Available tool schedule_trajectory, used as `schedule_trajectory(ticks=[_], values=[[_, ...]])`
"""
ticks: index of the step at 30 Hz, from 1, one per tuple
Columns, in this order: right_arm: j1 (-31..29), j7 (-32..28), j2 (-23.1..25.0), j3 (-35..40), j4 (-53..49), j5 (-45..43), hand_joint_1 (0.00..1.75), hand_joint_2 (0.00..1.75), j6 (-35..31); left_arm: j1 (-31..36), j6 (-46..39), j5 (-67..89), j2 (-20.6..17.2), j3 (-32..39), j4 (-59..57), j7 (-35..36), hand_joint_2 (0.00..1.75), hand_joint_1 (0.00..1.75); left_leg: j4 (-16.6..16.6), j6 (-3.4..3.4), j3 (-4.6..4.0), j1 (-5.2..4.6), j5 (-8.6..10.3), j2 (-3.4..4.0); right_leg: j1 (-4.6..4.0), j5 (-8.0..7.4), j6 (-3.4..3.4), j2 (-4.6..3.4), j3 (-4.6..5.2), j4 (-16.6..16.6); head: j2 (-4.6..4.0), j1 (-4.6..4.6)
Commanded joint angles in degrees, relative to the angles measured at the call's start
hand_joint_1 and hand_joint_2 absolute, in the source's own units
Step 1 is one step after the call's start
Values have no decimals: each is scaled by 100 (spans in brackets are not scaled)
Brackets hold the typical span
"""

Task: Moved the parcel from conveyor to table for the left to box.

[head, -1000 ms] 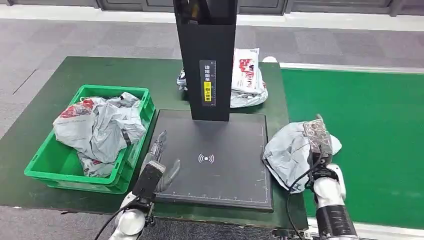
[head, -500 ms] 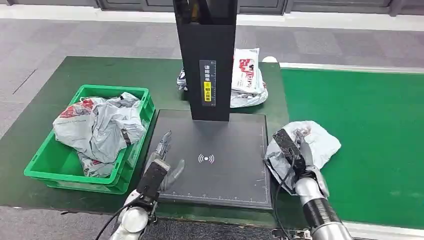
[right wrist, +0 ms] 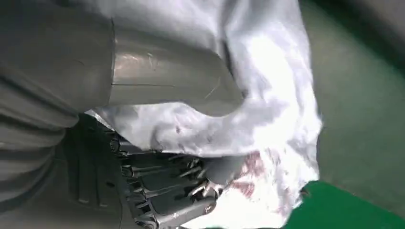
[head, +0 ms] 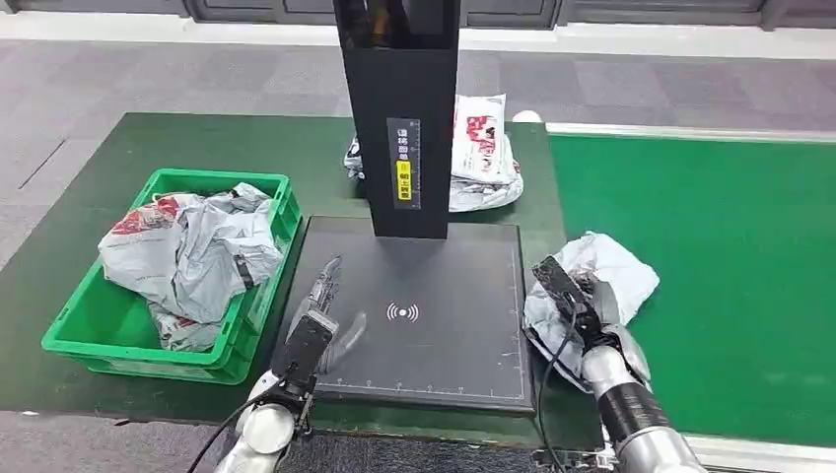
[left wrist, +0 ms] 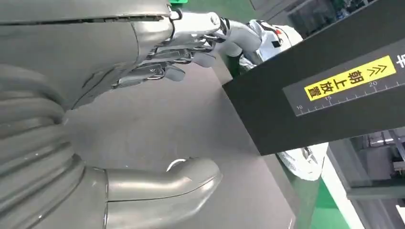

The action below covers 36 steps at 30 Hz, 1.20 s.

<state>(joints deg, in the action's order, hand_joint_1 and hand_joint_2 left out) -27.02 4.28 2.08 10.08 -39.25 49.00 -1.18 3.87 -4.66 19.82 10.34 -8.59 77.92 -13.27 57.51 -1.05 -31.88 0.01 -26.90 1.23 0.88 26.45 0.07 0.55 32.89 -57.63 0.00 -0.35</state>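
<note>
A crumpled grey parcel [head: 616, 271] with red print lies at the seam between the dark green table [head: 197, 148] and the bright green conveyor [head: 730, 246]. My right hand [head: 572, 296] grips its near left side; in the right wrist view the thumb and fingers [right wrist: 176, 191] clamp the grey plastic [right wrist: 277, 95]. My left hand [head: 320, 320] hovers open over the left edge of the black scanner pad [head: 444, 315], fingers [left wrist: 167, 62] spread and holding nothing. The green box [head: 74, 340] stands at the left with several grey parcels in it.
A tall black scanner post [head: 399, 118] rises from the pad's far edge and stands close beside my left hand [left wrist: 143, 95]. More parcels [head: 483, 158] lie behind the post on the table. The table's front edge is just below both hands.
My right hand has come down onto the parcel at the table's right edge and turned its fingers toward the pad. The left hand has crept slightly forward.
</note>
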Motion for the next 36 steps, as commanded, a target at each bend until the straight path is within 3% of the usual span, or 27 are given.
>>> schedule_trajectory(ticks=[1,4,6,8,9,11,13,17,24,31,32,36], values=[[-45,-368,80,-194,216,-498,175,175,238,183,12,-15,-163,-139,-309,12,175,0,-12,-4,0,8,9,-4,-7,-10,-8,-11,2,12,0,-2],[37,-1300,279,-941,-39,-1911,175,175,970,173,-41,-46,-182,-118,-309,-48,175,0,-8,-9,-3,20,6,17,-11,-15,-18,-29,11,11,0,-2],[126,-1818,427,-1371,-420,-3340,175,175,1626,151,-102,-80,-194,-78,-331,-126,175,0,-7,-13,-1,25,4,30,-16,-17,-24,-43,16,8,0,-2],[184,-1902,474,-1350,-743,-4271,175,175,1919,153,-151,-97,-195,-42,-394,-203,175,0,-9,-21,-2,27,-1,70,-19,-27,-37,-85,31,3,0,0],[250,-1952,511,-1290,-973,-4619,175,175,1870,149,-182,-105,-194,-15,-418,-237,175,0,-6,-35,-46,33,-15,108,-23,-29,-45,-118,33,-6,0,-2],[320,-1828,551,-880,-1519,-5339,175,175,1996,124,-243,-123,-203,47,-443,-297,175,0,-9,-44,-48,34,-15,89,-23,-24,-48,-103,39,-4,0,-2],[342,-1800,534,-587,-1801,-5513,175,175,1911,103,-255,-131,-211,73,-429,-316,175,0,-10,-52,-18,35,13,55,-25,-23,-47,-66,50,-4,0,-4],[226,-1730,586,117,-2173,-5908,175,175,1893,73,-267,-130,-169,153,-356,-334,175,0,-8,-53,-44,32,30,3,-28,-24,-45,-19,56,-10,0,-2],[-16,-1561,783,950,-2031,-6127,175,175,1895,41,-335,-69,-150,204,-195,-303,175,0,-7,-54,-50,33,32,10,-41,-34,-47,-35,60,-7,0,-4],[-129,-1363,801,1449,-1615,-6104,175,175,2042,56,-362,-52,-167,185,-186,-263,175,0,-7,-46,-50,32,38,-20,-40,-28,-46,2,49,-5,0,-4],[-236,-1307,859,1757,-1231,-6022,19,175,2052,67,-370,-50,-179,151,-184,-232,175,0,-11,-44,-48,30,41,-21,-38,-30,-45,2,47,-2,0,-4],[-308,-1421,939,1998,-890,-5995,19,175,1954,75,-387,-59,-184,122,-182,-202,175,0,-14,-45,-42,32,37,-9,-41,-31,-46,-9,42,0,0,-2]])
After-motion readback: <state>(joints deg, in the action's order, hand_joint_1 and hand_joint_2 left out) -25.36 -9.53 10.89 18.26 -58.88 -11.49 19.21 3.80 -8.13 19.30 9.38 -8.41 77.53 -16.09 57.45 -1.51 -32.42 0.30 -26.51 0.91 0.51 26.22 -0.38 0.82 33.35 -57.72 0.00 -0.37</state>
